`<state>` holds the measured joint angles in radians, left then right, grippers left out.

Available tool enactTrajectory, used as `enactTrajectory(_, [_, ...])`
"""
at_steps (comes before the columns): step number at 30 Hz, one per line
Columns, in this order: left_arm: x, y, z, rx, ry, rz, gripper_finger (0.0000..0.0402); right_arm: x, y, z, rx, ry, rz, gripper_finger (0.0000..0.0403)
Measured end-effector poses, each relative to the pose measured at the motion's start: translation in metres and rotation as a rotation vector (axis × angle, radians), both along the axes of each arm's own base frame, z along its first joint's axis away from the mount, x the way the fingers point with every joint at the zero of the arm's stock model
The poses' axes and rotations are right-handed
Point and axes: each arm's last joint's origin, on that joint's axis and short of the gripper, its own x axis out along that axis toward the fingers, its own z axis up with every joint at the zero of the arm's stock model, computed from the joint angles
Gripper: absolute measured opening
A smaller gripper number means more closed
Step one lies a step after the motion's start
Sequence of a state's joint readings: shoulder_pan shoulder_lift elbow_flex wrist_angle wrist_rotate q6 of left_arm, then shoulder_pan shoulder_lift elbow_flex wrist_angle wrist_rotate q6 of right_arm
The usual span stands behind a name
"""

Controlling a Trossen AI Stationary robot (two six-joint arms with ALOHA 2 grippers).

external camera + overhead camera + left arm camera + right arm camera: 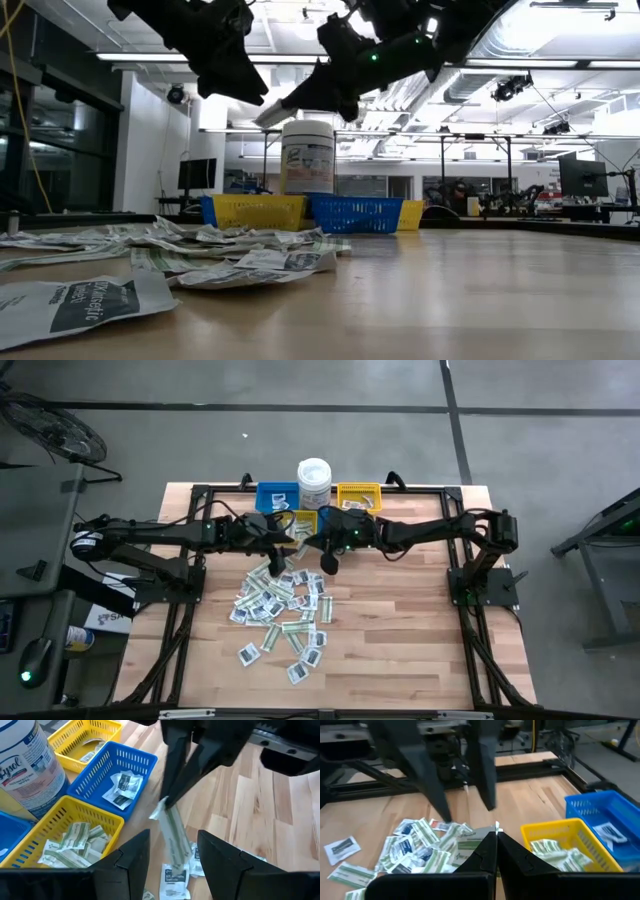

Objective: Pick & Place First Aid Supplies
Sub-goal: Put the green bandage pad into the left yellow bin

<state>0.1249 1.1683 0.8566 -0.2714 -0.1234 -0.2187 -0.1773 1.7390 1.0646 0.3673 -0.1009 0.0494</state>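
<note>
Right tool (167,802) pinched a green-and-white strip packet (175,837) above the desk (400,650), bound for a bin; left tool (170,855) hung spread.

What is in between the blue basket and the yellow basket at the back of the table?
The high view shows a white round plastic tub standing between the small blue plastic bin and the small yellow plastic bin.
</note>
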Motion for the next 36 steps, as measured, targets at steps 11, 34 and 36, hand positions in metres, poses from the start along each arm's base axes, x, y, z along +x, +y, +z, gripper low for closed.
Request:
enactTrajectory(11, [0.000,-0.001,0.000,-0.052,-0.014,0.011,0.0165,-0.008,0.007,0.025,-0.105,-0.069,0.048,0.0000])
enactTrajectory(34, [0.005,-0.003,0.007,-0.151,-0.110,-0.023,0.0003,-0.010,0.008,0.031,-0.133,-0.094,0.054,0.0008])
enactTrajectory(36, [0.005,-0.002,0.007,-0.147,-0.109,-0.014,0.0002,-0.009,0.008,0.031,-0.148,-0.097,0.064,0.0021])
